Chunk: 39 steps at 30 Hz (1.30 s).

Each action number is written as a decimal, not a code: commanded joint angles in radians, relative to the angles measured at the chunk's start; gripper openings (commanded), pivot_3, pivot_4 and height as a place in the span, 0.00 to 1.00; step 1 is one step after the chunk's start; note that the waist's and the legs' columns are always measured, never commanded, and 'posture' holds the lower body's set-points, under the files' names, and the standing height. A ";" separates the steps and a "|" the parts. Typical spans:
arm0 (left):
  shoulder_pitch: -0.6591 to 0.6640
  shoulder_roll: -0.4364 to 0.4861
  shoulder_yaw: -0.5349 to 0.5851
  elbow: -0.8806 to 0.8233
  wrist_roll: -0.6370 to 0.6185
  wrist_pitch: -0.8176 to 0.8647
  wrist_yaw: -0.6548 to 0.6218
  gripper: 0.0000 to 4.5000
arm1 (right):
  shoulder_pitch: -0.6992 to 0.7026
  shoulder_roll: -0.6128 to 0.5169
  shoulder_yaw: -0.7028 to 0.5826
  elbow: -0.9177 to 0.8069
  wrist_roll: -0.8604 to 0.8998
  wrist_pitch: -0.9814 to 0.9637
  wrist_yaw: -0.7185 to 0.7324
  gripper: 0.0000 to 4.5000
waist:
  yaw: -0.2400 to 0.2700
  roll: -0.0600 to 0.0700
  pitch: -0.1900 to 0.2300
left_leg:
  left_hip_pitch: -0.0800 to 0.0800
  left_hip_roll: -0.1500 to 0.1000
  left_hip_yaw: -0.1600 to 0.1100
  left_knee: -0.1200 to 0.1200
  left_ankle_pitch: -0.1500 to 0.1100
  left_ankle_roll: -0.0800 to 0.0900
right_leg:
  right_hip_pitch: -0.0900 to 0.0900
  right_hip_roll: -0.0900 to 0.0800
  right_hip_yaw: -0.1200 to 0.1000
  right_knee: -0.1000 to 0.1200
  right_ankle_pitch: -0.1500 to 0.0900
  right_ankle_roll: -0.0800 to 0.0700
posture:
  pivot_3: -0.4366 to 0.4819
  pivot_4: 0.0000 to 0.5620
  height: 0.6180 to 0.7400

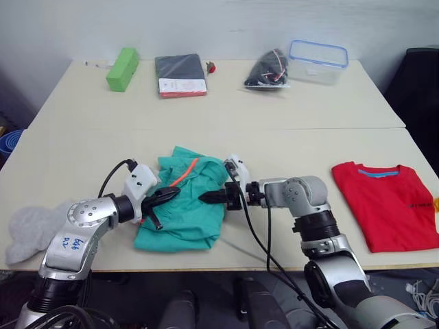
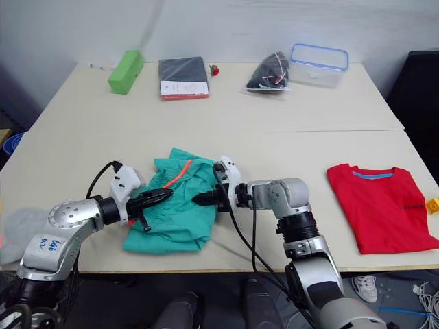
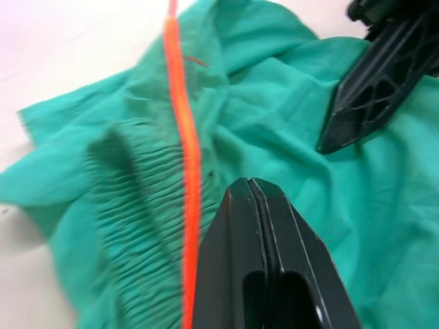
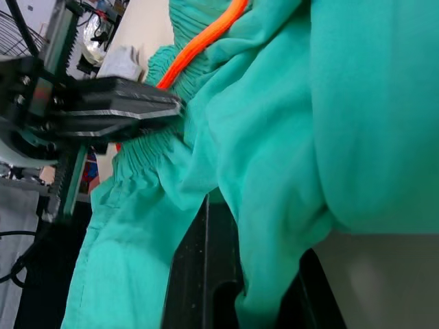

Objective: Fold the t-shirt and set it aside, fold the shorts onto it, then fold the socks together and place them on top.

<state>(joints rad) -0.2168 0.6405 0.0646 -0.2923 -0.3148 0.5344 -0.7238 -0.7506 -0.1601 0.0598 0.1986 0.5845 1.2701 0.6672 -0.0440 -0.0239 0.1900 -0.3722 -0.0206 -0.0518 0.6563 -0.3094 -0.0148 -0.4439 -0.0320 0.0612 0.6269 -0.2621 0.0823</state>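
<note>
Nearest, at the table's [image 1: 288,147] front edge, the shorts [image 1: 185,212] lie in a rumpled teal heap, their gathered waistband up and the orange drawstring [image 1: 184,173] trailing across it. The left gripper [image 1: 167,195] rests over the heap's left side with its black fingers pressed together, gripping no cloth that can be seen. The right gripper [image 1: 209,197] comes in from the opposite side; a fold of the shorts' fabric runs in between its fingers, which are closed on it. Grey socks [image 1: 29,229] sit at the front left corner. The red t-shirt [image 1: 387,202] lies folded flat at the right, well apart. Farther back stand a green box [image 1: 122,68] and a clear container [image 1: 317,60].
</note>
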 commanded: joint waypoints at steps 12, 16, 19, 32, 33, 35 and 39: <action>-0.199 -0.026 0.039 -0.238 -0.490 0.313 -0.081 0.55 | 0.104 -0.542 -0.111 -0.393 0.167 0.085 0.221 0.00 | 0.020 0.000 0.000 | -0.004 0.000 -0.001 -0.002 0.000 0.000 | -0.001 0.001 -0.001 -0.007 0.000 0.001 | 0.48 0.27 1.00; -0.229 -0.012 0.022 -0.251 -0.513 0.326 -0.079 0.83 | 0.170 -0.750 -0.120 -0.408 0.174 0.023 0.335 0.00 | 0.015 0.000 0.001 | -0.003 -0.001 0.002 -0.003 -0.001 0.000 | 0.000 0.002 -0.002 -0.007 0.000 0.002 | 0.48 0.27 1.00; -0.256 -0.005 0.008 -0.247 -0.534 0.329 -0.100 0.99 | 0.244 -0.947 -0.116 -0.337 0.097 -0.121 0.470 0.00 | 0.016 0.000 0.001 | -0.001 0.000 0.006 -0.002 -0.001 0.001 | 0.000 0.004 0.001 -0.006 0.000 0.002 | 0.48 0.27 1.00; -0.299 0.010 -0.053 -0.207 -0.486 0.272 -0.144 0.99 | 0.138 -1.171 0.053 0.348 -0.370 -0.762 0.685 0.00 | 0.015 0.002 0.003 | 0.002 0.000 0.009 0.004 0.000 0.001 | 0.004 0.007 0.002 -0.005 0.000 0.003 | 0.48 0.27 1.00; -0.298 0.013 -0.057 -0.206 -0.476 0.265 -0.145 0.99 | 0.110 -1.163 0.067 0.416 -0.406 -0.805 0.678 0.00 | 0.016 0.003 0.003 | 0.002 0.000 0.009 0.004 0.000 0.001 | 0.004 0.006 0.002 -0.005 0.000 0.003 | 0.48 0.27 1.00; -0.292 0.019 -0.060 -0.207 -0.462 0.256 -0.147 0.99 | 0.049 -1.151 0.083 0.536 -0.463 -0.874 0.673 0.00 | 0.015 0.005 0.004 | 0.002 -0.001 0.009 0.004 0.000 0.001 | 0.004 0.006 0.002 -0.005 0.000 0.003 | 0.48 0.27 1.00; -0.287 0.029 -0.057 -0.208 -0.444 0.243 -0.147 0.99 | -0.050 -1.143 0.093 0.772 -0.554 -1.014 0.656 0.00 | 0.015 0.009 0.007 | 0.002 -0.001 0.010 0.004 0.000 0.001 | 0.004 0.006 0.003 -0.004 0.000 0.003 | 0.48 0.27 1.00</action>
<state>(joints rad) -0.5017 0.6548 -0.0021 -0.4934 -0.7690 0.7984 -0.8662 -0.7751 -1.2847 0.1672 0.8951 0.0713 0.3169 1.3341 -0.0290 -0.0152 0.1968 -0.3701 -0.0220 -0.0416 0.6606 -0.3097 -0.0138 -0.4398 -0.0255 0.0645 0.6225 -0.2618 0.0854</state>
